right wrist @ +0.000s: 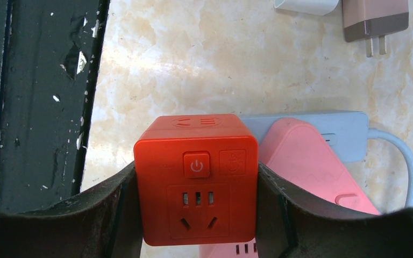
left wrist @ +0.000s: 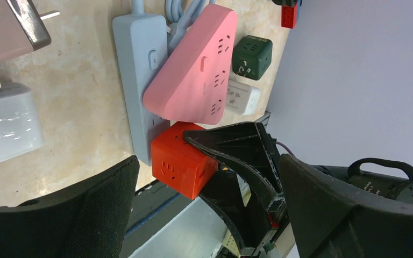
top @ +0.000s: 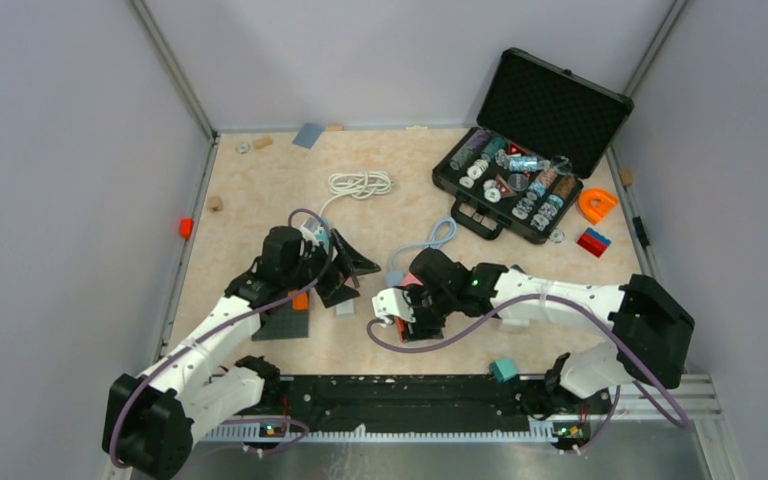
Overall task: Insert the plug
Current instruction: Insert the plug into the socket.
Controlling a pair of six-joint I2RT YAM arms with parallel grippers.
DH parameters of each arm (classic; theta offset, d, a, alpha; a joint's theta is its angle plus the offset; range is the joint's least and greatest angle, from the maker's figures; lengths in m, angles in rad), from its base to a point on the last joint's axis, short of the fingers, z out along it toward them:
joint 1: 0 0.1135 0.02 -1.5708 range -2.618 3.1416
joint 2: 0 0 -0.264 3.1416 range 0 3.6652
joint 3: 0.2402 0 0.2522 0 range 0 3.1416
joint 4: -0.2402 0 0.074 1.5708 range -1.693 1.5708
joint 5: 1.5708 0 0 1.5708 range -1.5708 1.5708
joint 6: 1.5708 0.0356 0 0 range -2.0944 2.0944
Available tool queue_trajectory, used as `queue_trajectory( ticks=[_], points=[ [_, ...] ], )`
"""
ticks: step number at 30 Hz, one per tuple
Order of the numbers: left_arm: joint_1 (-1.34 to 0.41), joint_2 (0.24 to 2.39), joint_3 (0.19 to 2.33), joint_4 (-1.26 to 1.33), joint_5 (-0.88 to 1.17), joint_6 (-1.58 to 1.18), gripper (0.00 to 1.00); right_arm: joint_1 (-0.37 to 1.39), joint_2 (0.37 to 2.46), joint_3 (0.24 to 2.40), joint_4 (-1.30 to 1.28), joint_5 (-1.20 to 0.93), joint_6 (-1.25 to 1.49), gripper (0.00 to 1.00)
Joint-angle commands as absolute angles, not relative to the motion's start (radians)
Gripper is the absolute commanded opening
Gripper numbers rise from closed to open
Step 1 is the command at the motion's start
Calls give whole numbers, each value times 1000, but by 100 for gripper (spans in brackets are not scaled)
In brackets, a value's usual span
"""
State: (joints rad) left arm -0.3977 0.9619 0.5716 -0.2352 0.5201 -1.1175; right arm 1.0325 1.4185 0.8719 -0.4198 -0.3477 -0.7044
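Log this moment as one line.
left gripper open, empty | right gripper shut on red cube socket | red cube socket beside pink power strip

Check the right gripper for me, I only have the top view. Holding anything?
Observer: Yes, the right gripper is shut on a red cube, with a finger against each side.
Operator: Where's the strip?
Observer: The blue strip lies right behind the cube, and a pink strip lies partly over it.
Operator: And the left side?
Observer: The left gripper is open, with nothing held between its fingers.
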Motion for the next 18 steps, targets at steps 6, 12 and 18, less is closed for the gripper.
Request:
queue_trajectory(
  ticks=[6,12,18],
  points=[
    [-401,994,554,-181,587,-1118,99,1028,1501,852,-476,-248,-743,0],
    [-427,1010,553,-181,596,-1112,99,1028,1553,851,-476,-199,-690,0],
    [-437,1014,551,-182,594,-1112,99,1048,1550,794,-416,-169,-626,0]
  ],
)
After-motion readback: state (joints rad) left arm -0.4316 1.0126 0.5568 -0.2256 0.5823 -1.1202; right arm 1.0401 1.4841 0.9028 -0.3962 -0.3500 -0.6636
